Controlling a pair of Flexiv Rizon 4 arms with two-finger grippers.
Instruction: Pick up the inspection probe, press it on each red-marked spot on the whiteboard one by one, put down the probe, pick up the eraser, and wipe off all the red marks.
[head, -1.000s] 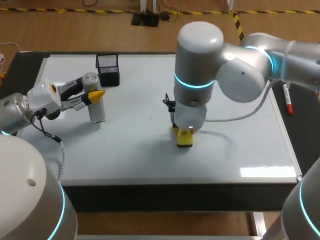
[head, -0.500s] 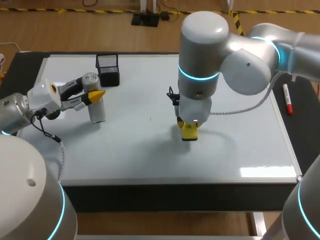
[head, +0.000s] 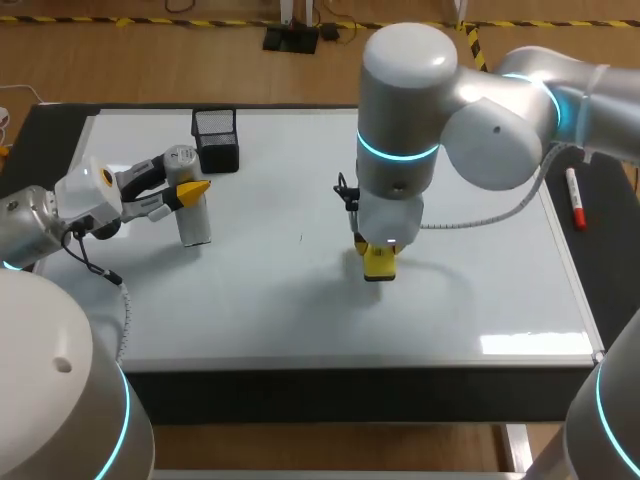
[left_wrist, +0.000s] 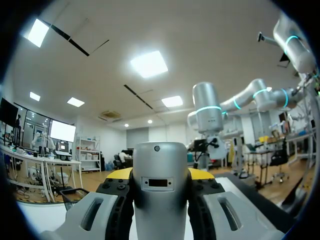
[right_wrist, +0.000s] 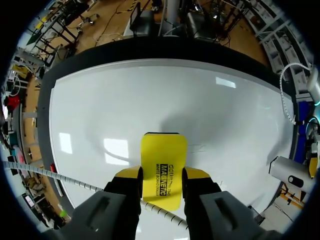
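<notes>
yellow eraser (right_wrist: 163, 160) clamped in the right gripper (right_wrist: 162, 175) at mid whiteboard (head: 480, 290); left gripper (left_wrist: 160, 174) clasps the silver probe (left_wrist: 160, 160) at the whiteboard's left.

The right arm (head: 400, 150) and its eraser (head: 379, 262) occupy the whiteboard's (head: 480, 300) middle. Bare board lies open along the front and right, while a black mesh holder (head: 216, 140) and the upright probe (head: 195, 225) crowd the back left.

Dark table (head: 45, 125), whiteboard (head: 480, 290) on it, black mesh holder (head: 216, 140) on the board, yellow eraser (right_wrist: 163, 165) held above it, red marker (head: 576, 200) alongside
</notes>
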